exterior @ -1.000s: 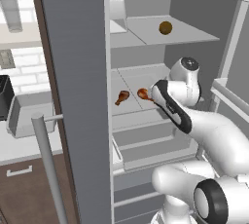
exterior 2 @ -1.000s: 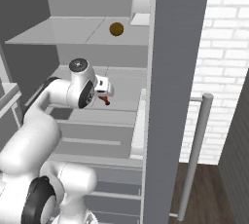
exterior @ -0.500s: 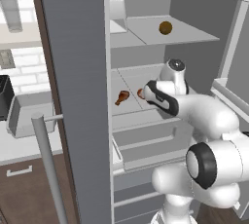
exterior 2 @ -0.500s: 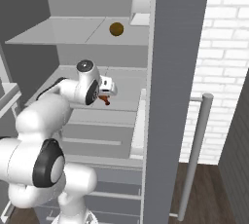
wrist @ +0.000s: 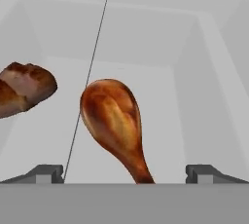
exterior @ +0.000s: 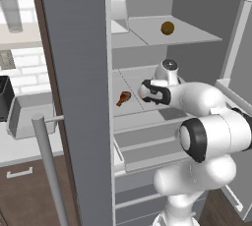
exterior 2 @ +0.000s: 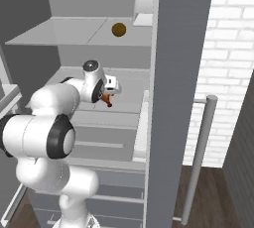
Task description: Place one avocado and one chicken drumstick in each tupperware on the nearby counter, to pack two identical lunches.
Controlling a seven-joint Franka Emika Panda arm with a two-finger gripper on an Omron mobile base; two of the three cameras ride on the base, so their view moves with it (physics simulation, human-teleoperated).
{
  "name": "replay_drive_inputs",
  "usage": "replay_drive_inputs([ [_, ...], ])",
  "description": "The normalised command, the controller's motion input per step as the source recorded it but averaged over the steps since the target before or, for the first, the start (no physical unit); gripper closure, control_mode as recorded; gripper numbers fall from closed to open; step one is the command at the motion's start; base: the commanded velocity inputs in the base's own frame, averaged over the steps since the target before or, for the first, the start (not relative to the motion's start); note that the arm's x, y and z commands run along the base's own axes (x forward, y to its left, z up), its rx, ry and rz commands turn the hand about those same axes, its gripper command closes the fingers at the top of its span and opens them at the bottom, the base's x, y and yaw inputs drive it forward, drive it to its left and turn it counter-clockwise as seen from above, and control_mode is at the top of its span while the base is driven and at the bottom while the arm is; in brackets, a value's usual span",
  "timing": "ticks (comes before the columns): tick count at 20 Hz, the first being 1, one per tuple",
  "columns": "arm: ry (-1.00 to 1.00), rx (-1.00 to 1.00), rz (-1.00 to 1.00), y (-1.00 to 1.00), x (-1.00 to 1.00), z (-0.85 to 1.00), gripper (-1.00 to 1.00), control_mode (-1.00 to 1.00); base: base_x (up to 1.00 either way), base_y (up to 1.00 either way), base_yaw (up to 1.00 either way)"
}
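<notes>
My gripper point(wrist: 125, 174) is open inside the fridge, low over the middle shelf. One glossy brown chicken drumstick point(wrist: 114, 125) lies right in front of it, its bone end pointing between the two fingertips, not touched. A second drumstick point(wrist: 24, 89) lies to its left; it also shows beside my hand point(exterior: 124, 98). My gripper point(exterior: 142, 91) point(exterior 2: 115, 89) covers most of the nearer drumstick point(exterior 2: 107, 100). An olive-brown avocado point(exterior: 167, 28) point(exterior 2: 118, 29) rests on the shelf above. A light-grey tupperware point(exterior: 29, 115) sits on the off-white counter point(exterior: 19, 147) left of the fridge.
The open fridge door point(exterior: 78, 97) stands between the shelves and the counter, with its bar handle point(exterior: 47, 166) in front. A black toaster point(exterior: 4, 97) stands at the counter's left edge. A white bin point(exterior: 119, 9) sits on the inside of the open door, beside the top shelf. Drawers point(exterior: 147, 146) lie below the middle shelf.
The arm has folded and pushed the hand deeper into the fridge, closer to the drumsticks. The jaws have stayed open; the food has not moved.
</notes>
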Motion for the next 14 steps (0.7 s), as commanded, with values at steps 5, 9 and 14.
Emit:
replay_drive_inputs([
  [5,0.0,0.0,0.04,0.0,0.27,-0.28,-1.0,-1.0,0.0,0.0,0.0],
  [9,0.0,0.0,0.03,0.11,0.19,-0.3,-1.0,-1.0,0.0,0.0,0.0],
  [14,0.0,-0.01,0.02,0.14,0.2,-0.25,-1.0,-1.0,0.0,0.0,0.0],
])
